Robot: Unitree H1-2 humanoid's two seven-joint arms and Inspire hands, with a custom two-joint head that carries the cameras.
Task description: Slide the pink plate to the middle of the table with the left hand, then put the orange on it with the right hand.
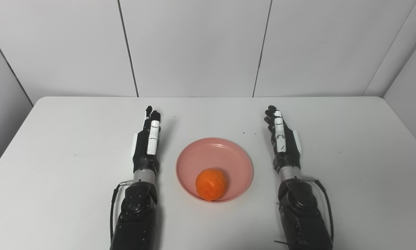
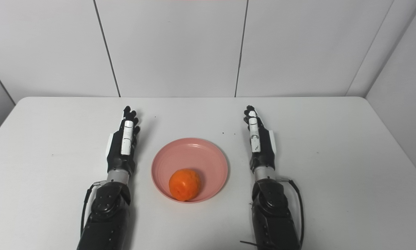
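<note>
Flanking the plate, both hands lie low over the table [image 1: 55, 166] with nothing in them. The left hand [image 1: 147, 146], left of centre in the frame, has its fingers stretched straight toward the back wall [image 1: 194, 45] and held side by side, edge-on to the camera, grasping nothing. The right hand [image 1: 283, 142], right of centre, mirrors it: fingers extended, tilted a touch inward, empty too. Both forearms run up from the bottom edge, nearly parallel, wrists straight.

Between them sits the pink plate [image 1: 225, 152], about mid-frame and close to the table's middle, just beside the left hand and a little further from the right. The orange [image 1: 211, 184] rests inside it, down by the near rim rather than at the centre.

By the look of it, the job is done. The danger now is a careless pull-back: a hand swinging inward could clip the rim, skid the plate off its spot or tip it. Sitting so near the edge, the orange could then roll out over the near rim.
</note>
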